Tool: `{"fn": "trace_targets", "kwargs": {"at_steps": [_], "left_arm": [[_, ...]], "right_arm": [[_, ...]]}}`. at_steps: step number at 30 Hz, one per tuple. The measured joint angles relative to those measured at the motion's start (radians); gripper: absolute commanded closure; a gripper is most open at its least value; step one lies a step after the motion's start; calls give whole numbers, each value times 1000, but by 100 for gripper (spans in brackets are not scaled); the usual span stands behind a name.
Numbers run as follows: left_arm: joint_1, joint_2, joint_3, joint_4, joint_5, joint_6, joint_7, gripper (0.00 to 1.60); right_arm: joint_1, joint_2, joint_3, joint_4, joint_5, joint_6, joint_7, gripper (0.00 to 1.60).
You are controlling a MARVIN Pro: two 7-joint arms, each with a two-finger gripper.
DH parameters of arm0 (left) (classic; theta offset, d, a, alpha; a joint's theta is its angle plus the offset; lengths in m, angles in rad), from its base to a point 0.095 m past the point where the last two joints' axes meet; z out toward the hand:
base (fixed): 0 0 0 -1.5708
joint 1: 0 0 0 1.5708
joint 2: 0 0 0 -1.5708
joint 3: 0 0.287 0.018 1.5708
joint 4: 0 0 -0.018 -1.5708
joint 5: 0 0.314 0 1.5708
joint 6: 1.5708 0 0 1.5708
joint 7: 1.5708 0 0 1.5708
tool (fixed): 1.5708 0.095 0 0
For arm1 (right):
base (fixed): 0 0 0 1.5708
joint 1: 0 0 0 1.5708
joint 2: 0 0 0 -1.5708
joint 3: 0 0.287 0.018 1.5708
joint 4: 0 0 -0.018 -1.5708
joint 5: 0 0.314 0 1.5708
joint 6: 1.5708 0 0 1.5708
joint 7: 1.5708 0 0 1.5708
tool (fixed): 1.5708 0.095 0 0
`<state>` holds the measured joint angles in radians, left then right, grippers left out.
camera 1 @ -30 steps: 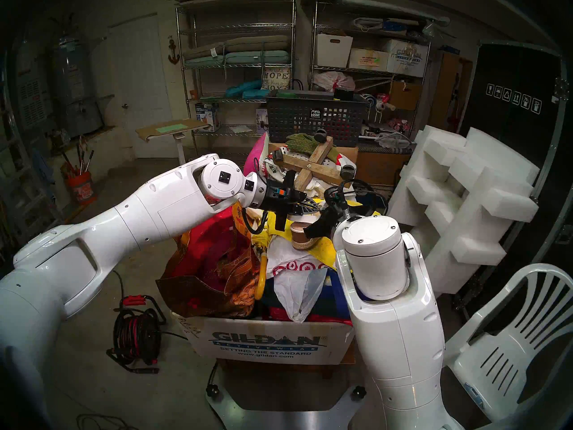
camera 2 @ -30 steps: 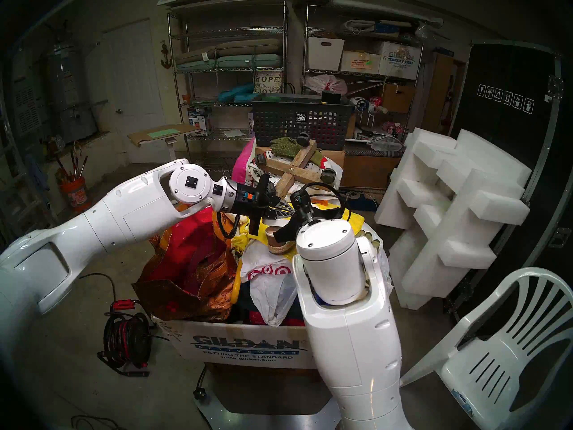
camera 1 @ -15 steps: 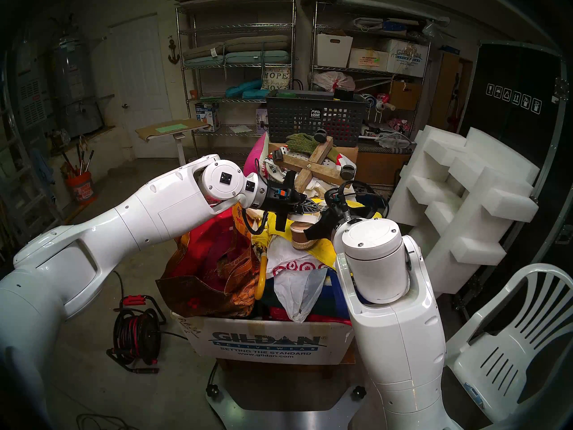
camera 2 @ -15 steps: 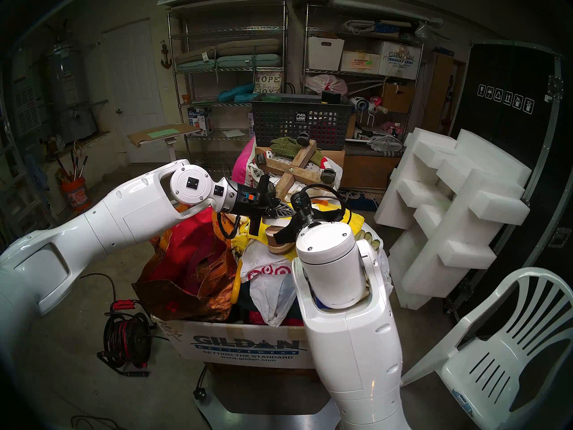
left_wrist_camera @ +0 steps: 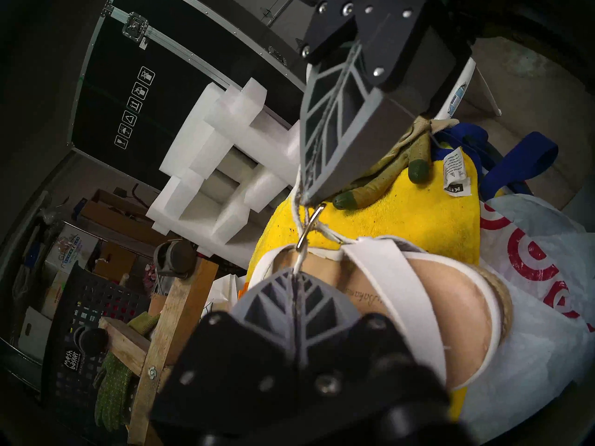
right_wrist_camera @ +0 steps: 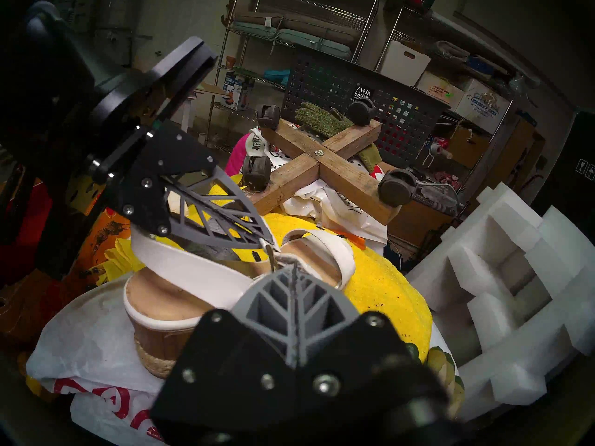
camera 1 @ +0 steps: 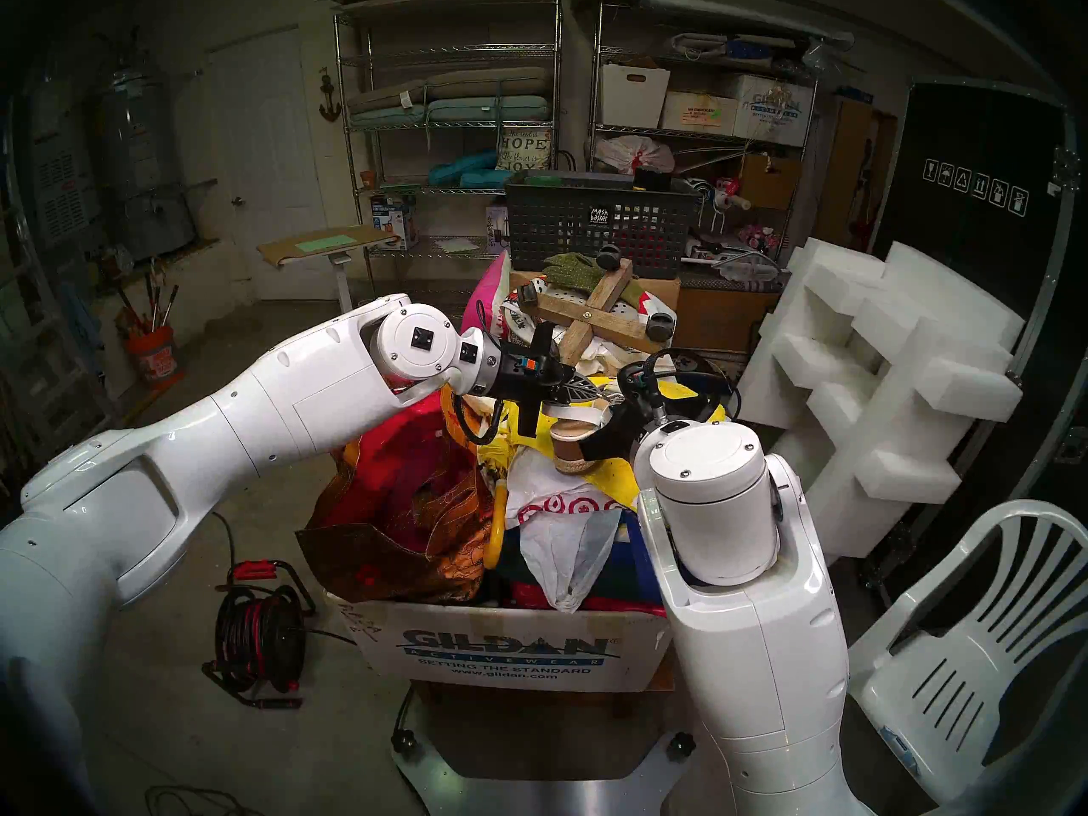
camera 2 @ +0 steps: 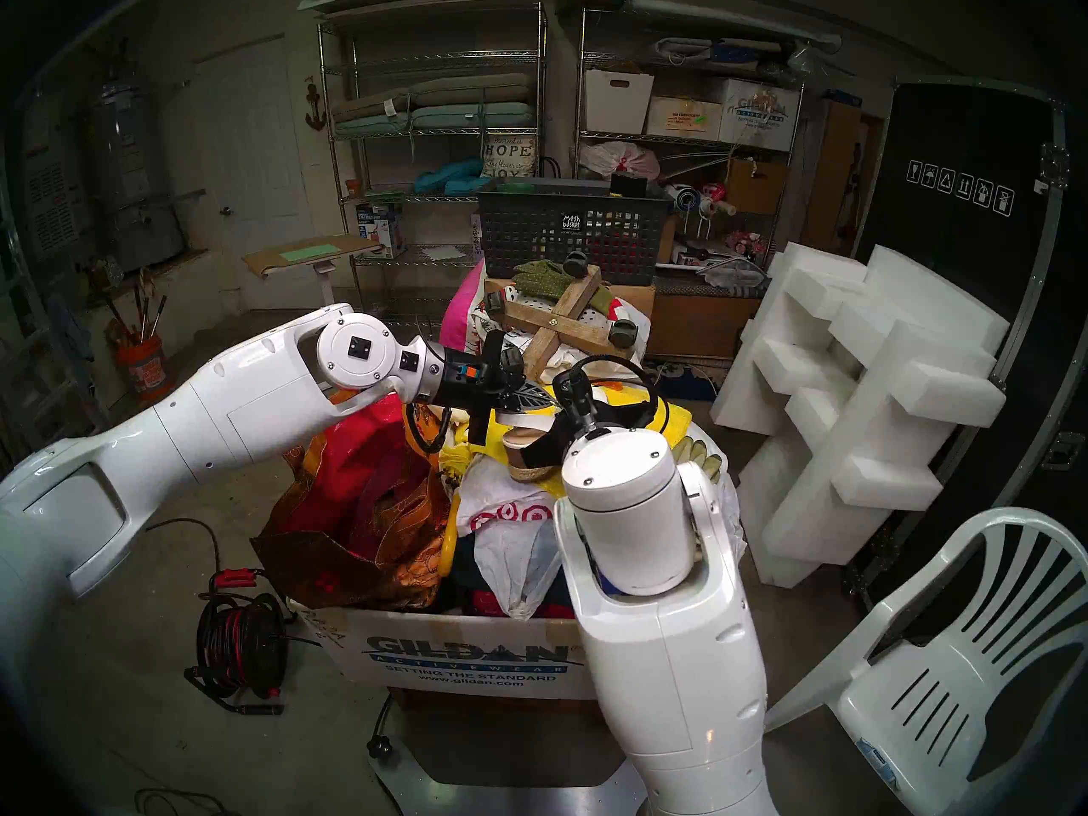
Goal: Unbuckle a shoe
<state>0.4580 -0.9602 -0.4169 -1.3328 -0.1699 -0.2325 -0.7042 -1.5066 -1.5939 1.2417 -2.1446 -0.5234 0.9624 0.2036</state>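
1. atop a heaped cardboard box (camera 1: 506,650) printed with "gildan", the wedge sandal (camera 1: 574,438) sits on a fuzzy yellow towel (right_wrist_camera: 380,294) and a crinkled white plastic bag (camera 1: 559,514) with red rings.
2. the sandal has a smooth cream insole, wide flat white straps, a brown wedge heel and a band of woven jute rope at the sole; its heel end faces the near side in the right wrist view.
3. the thin white ankle strap (left_wrist_camera: 331,237) runs through a small metal buckle ring (left_wrist_camera: 308,229) that stands between the two claws.
4. the left gripper (left_wrist_camera: 297,271), of grey ribbed triangular fingers on black mounts, is pressed fully closed with the thin strap pinched at its tip, just on one side of the ring.
5. the right gripper (right_wrist_camera: 294,268), of the same latticed grey build, is also pressed closed on the strap beside the buckle; from the left wrist view its tip meets the strap at the ring's other side.
6. far behind the sandal lies a rough wooden cross (right_wrist_camera: 322,165) with black caster wheels, a green knitted glove (right_wrist_camera: 325,123) lying under it, and a dark plastic mesh basket (camera 1: 600,226) beyond.
7. to the right stand blocky white foam pieces (camera 1: 883,373) and a white plastic chair (camera 1: 971,650).
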Motion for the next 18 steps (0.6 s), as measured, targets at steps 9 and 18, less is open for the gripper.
{"fn": "trace_targets", "kwargs": {"at_steps": [9,18], "left_arm": [[0,8,-5,8,-2,15,18,160],[0,15,-14,29,-2,42,45,160]], "right_arm": [[-2,1,1,-2,3,0,-2,160],[0,0,4,2,7,0,-4,160]]}}
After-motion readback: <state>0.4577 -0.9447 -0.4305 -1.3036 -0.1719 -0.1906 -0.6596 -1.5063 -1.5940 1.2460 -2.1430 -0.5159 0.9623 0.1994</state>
